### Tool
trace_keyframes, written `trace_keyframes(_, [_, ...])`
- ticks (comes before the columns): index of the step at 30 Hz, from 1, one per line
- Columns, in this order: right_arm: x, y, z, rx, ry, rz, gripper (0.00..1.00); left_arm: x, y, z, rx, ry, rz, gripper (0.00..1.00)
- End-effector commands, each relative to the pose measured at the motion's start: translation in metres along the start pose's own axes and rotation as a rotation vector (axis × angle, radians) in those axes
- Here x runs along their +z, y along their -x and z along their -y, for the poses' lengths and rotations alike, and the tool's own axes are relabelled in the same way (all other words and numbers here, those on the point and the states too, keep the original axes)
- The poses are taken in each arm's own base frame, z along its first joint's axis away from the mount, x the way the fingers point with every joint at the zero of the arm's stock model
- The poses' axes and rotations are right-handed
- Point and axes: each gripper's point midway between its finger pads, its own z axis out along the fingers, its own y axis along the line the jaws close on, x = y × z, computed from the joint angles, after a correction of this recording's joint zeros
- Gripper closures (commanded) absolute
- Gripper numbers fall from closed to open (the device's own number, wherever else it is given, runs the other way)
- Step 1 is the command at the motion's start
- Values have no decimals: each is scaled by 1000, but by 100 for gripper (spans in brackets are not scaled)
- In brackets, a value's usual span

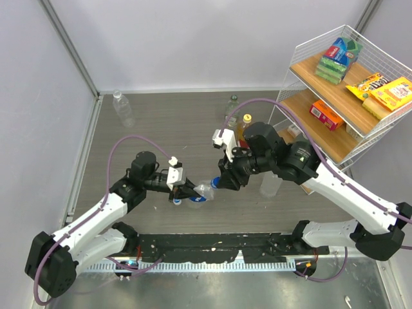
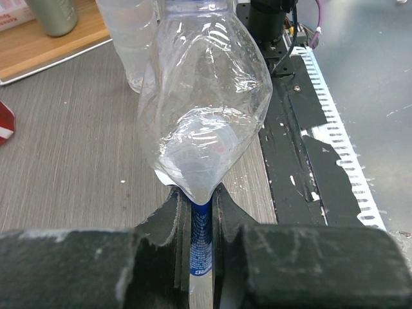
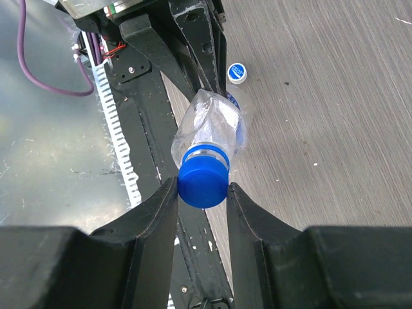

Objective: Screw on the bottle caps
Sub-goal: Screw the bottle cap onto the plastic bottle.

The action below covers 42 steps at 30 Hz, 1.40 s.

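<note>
A crumpled clear bottle (image 1: 205, 190) with a blue label hangs on its side above the table between my two grippers. My left gripper (image 1: 190, 192) is shut on its flattened bottom end, and the blue label is pinched between the fingers (image 2: 170, 222). The bottle's body (image 2: 206, 96) fills the left wrist view. My right gripper (image 3: 203, 188) is shut on the dark blue cap (image 3: 203, 182), which sits on the bottle's neck (image 3: 205, 153). A white cap with a blue middle (image 3: 237, 73) lies on the table below.
A clear bottle (image 1: 122, 108) stands at the back left. A second one (image 1: 232, 105) and an amber bottle with a yellow cap (image 1: 245, 127) stand at the back centre, a third clear one (image 1: 270, 183) by my right arm. A wire shelf (image 1: 335, 96) of snacks is at the right.
</note>
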Motion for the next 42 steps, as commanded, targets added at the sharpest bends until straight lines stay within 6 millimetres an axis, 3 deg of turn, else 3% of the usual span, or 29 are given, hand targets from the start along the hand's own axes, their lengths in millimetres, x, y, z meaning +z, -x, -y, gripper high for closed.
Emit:
trace_keyframes(1, [-4, 18, -4, -42, 23, 50, 77, 0, 23, -5, 65, -8, 46, 100])
trace_keyframes(7, [0, 16, -3, -58, 32, 35, 78, 1, 24, -6, 71, -15, 49, 100])
trace_keyframes(15, [9, 11, 5, -24, 1, 15, 80, 0, 47, -13, 125, 3, 87, 100])
trace_keyframes(20, [13, 9, 23, 77, -114, 5, 85, -4, 58, -32, 165, 106, 75, 100])
trace_keyframes(25, [21, 12, 36, 220, -197, 7, 85, -6, 69, -39, 195, 130, 70, 100])
trace_keyframes(35, [34, 26, 30, 445, -185, 56, 88, -11, 85, -61, 247, 223, 54, 100])
trace_keyframes(39, [34, 25, 43, 533, -267, 79, 82, -13, 92, -71, 255, 272, 70, 100])
trace_keyframes(42, [35, 32, 43, 549, -260, 101, 70, -11, 88, -71, 235, 265, 67, 100])
